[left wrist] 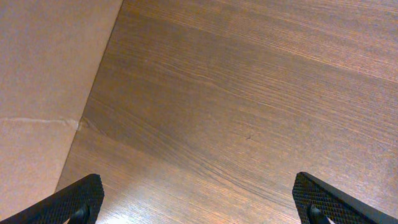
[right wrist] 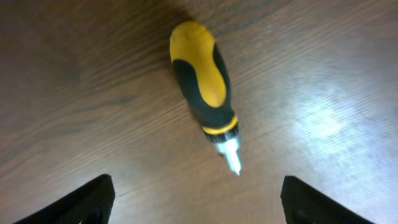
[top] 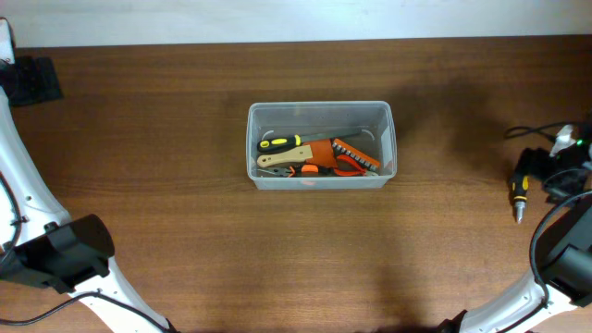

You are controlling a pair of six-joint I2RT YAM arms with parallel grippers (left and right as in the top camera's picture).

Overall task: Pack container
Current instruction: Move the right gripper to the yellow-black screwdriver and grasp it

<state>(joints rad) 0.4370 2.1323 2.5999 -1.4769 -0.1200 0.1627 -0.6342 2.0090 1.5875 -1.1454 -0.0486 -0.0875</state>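
Observation:
The clear plastic container (top: 379, 116) stands at the table's centre. It holds a yellow-and-black screwdriver (top: 278, 142), orange-handled pliers (top: 349, 166) and other hand tools. A stubby yellow-and-black screwdriver (top: 521, 188) lies on the table at the far right. In the right wrist view this stubby screwdriver (right wrist: 204, 79) lies ahead of my right gripper (right wrist: 196, 186), with its metal tip pointing back toward the fingers. The right gripper is open, empty and above the table. My left gripper (left wrist: 198, 183) is open and empty over bare wood.
The wooden table (top: 166, 185) fills the overhead view. In the left wrist view the table's edge (left wrist: 93, 93) runs down the left, with a beige surface beyond it. Cables and the right arm's black parts (top: 555, 176) sit beside the stubby screwdriver.

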